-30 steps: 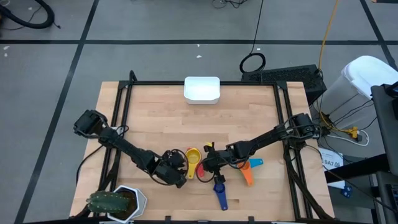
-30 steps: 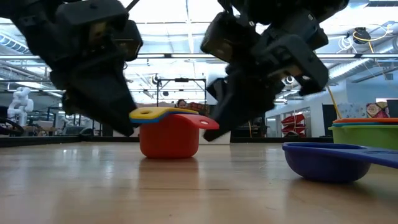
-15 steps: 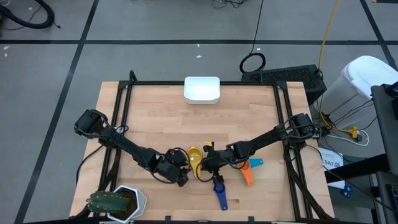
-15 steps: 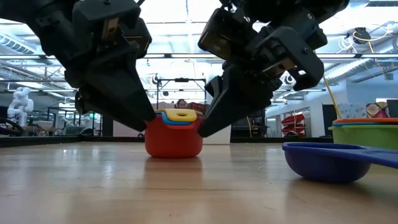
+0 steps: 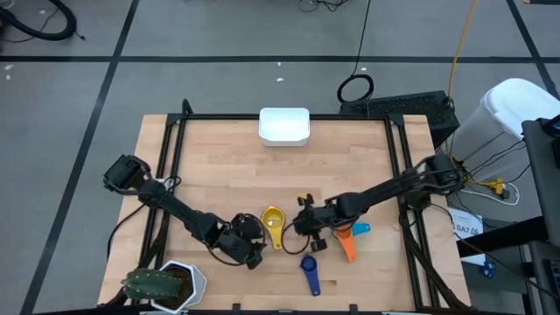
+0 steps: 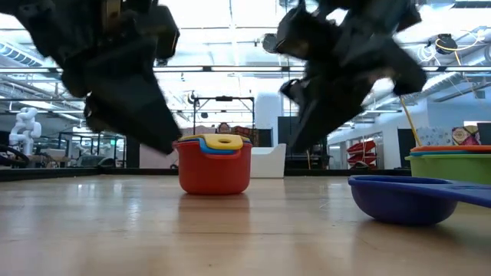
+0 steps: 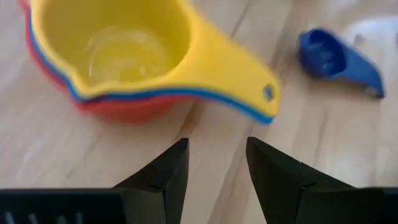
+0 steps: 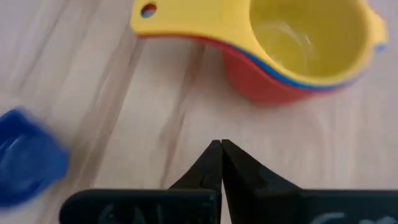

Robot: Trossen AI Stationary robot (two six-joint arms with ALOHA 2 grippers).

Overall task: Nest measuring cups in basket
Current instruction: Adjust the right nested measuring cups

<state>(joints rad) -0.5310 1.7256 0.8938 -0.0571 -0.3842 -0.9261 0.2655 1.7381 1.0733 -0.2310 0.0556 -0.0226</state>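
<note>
Three measuring cups sit nested upright on the table: yellow inside blue inside red [image 5: 273, 220] [image 6: 215, 165] [image 7: 124, 56] [image 8: 298, 50], with their handles stacked together. My left gripper [image 5: 254, 238] [image 7: 216, 146] hovers just to the near-left of this stack, fingers open and touching nothing. My right gripper [image 5: 297, 226] [image 8: 221, 144] is just to the stack's right, fingers shut and clear of it. A dark blue cup [image 5: 308, 269] [image 6: 414, 198] lies nearer the near edge. The white basket [image 5: 284, 126] rests at the far edge.
Orange, green and light-blue cups [image 5: 350, 238] [image 6: 453, 165] lie right of my right gripper. A white hexagonal pot with a green plant [image 5: 166, 284] stands at the near-left corner. Bare wood stretches between the stack and the basket.
The yellow and blue cups, at first tilted on the red cup, have settled level into it. After that the right gripper drew back from the stack toward the table's right, while the left stayed about where it was.
</note>
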